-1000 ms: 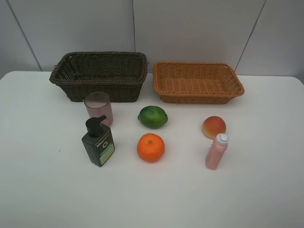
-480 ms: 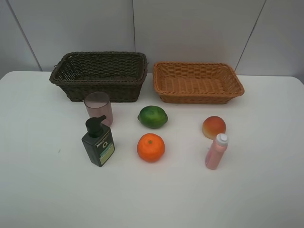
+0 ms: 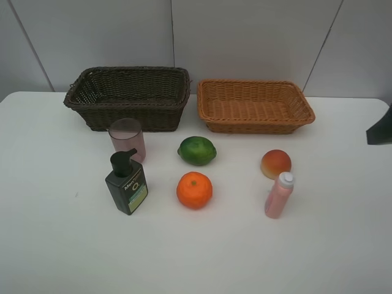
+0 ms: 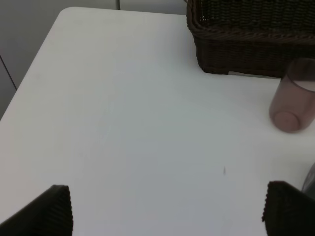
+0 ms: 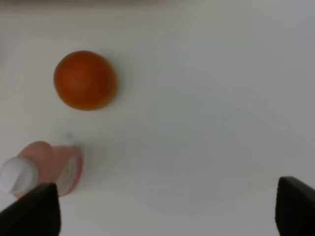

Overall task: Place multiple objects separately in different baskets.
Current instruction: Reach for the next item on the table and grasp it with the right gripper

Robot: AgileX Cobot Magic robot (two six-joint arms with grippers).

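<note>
Two baskets stand at the back of the table: a dark brown basket (image 3: 125, 71) on the left and a light orange-tan basket (image 3: 254, 83) on the right. In front of them are a pink cup (image 3: 127, 139), a dark green pump bottle (image 3: 127, 184), a lime (image 3: 197, 150), an orange (image 3: 194, 190), a peach (image 3: 275, 163) and a pink white-capped bottle (image 3: 278, 195). My left gripper (image 4: 170, 211) hangs open over bare table, short of the cup (image 4: 293, 103) and dark basket (image 4: 251, 44). My right gripper (image 5: 165, 209) is open and empty, with the peach (image 5: 85, 79) and pink bottle (image 5: 44, 169) ahead of it.
A dark part of my right arm (image 3: 381, 127) shows at the right edge of the exterior view, beside the light basket. A grey panelled wall rises behind both baskets. The white table (image 3: 196, 257) stretches wide in front of the objects.
A dark part of my right arm has come into the exterior view at its right edge. The objects and baskets have not moved.
</note>
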